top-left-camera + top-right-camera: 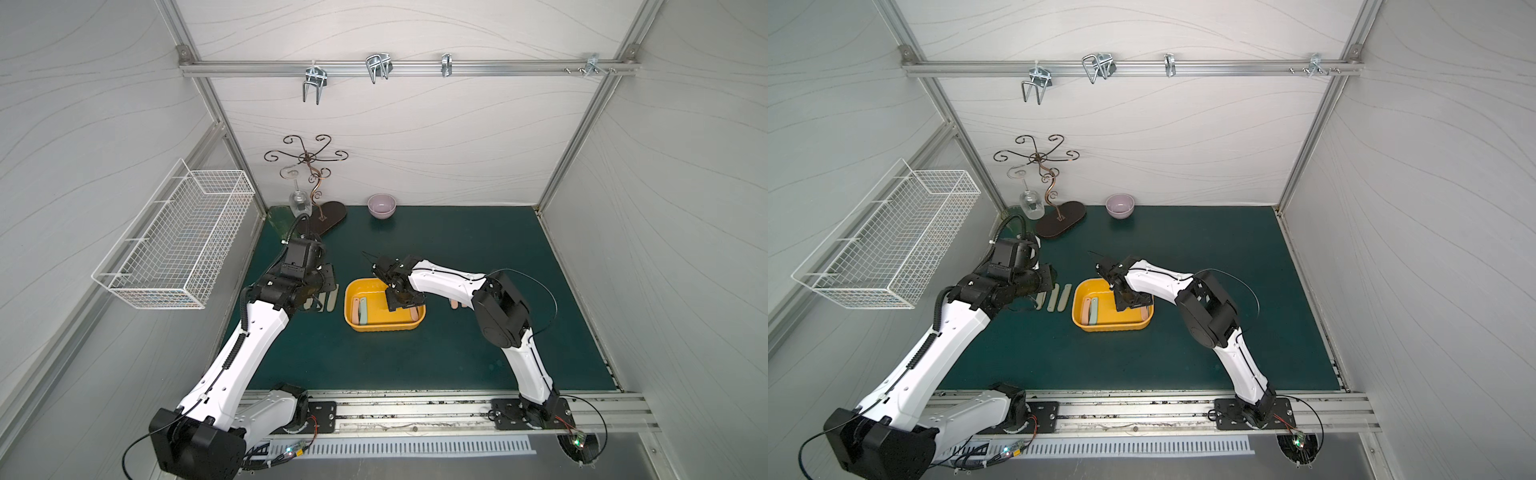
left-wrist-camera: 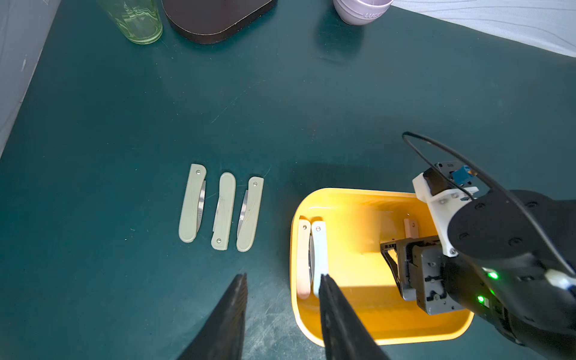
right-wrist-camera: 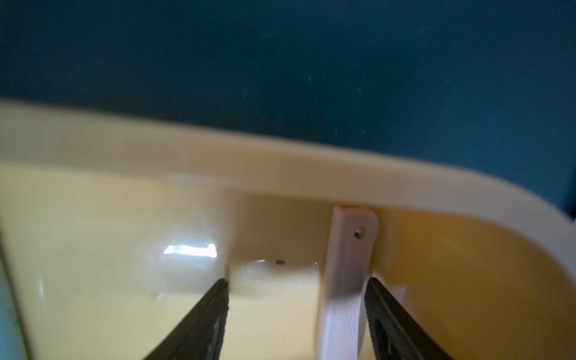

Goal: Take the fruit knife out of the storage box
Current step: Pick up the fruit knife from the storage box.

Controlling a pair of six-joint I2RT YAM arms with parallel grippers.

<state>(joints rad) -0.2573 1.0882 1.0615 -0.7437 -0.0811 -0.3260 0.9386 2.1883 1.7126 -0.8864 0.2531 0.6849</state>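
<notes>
The yellow storage box (image 1: 374,328) (image 1: 1100,328) sits mid-mat. A pink folded fruit knife (image 2: 303,258) and a light blue one (image 2: 319,249) lie side by side at its left end. Another pink folded knife (image 3: 343,280) (image 2: 410,227) lies at its right end. My right gripper (image 3: 297,282) (image 1: 399,303) reaches down into the box and is open. That pink knife lies between the jaws, close against one finger (image 3: 383,311) and well clear of the opposite one. My left gripper (image 2: 283,276) hangs open and empty above the mat at the box's left edge.
Three pale green folded knives (image 2: 223,212) (image 1: 1054,297) lie in a row on the mat left of the box. A pink knife (image 1: 455,304) lies right of it. At the back stand a lilac bowl (image 1: 381,205), a glass holder (image 1: 328,214) and a tumbler (image 2: 137,18). A white wire basket (image 1: 174,237) hangs on the left wall.
</notes>
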